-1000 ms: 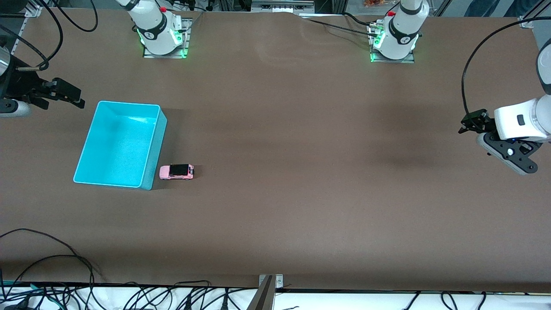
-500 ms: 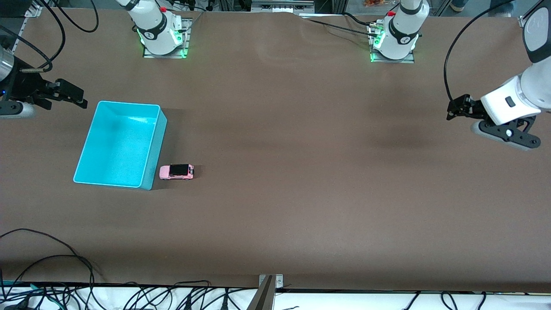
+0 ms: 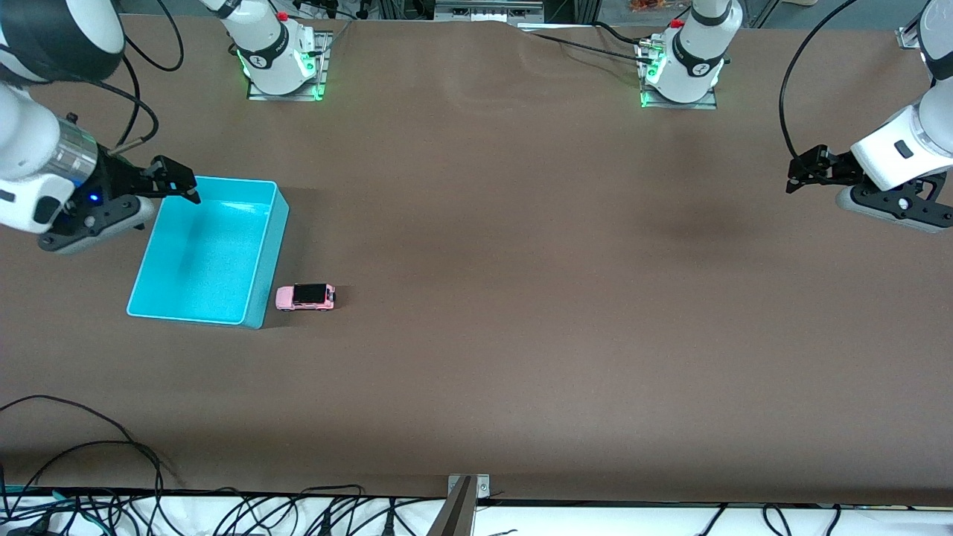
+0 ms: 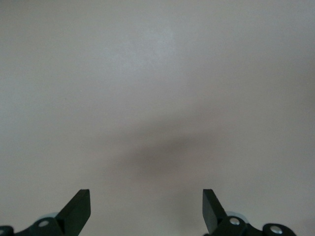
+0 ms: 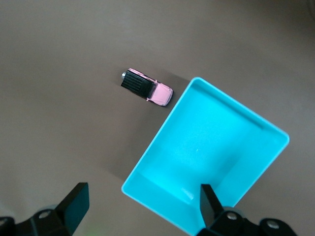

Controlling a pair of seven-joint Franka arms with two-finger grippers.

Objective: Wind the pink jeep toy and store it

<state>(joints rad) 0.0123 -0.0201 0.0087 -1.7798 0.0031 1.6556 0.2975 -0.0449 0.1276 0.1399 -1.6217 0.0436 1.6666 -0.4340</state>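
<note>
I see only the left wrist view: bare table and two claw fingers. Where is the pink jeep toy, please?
Observer: The pink jeep toy stands on the table beside the turquoise bin, toward the right arm's end.
Operator: Is something already in the bin?
Observer: No, the right wrist view shows the bin's inside with nothing in it.
Operator: Where is the right claw?
Observer: The right claw is open, over the bin's corner farthest from the front camera.
Operator: And my left claw?
Observer: The left claw is open, over bare table at the left arm's end.
</note>
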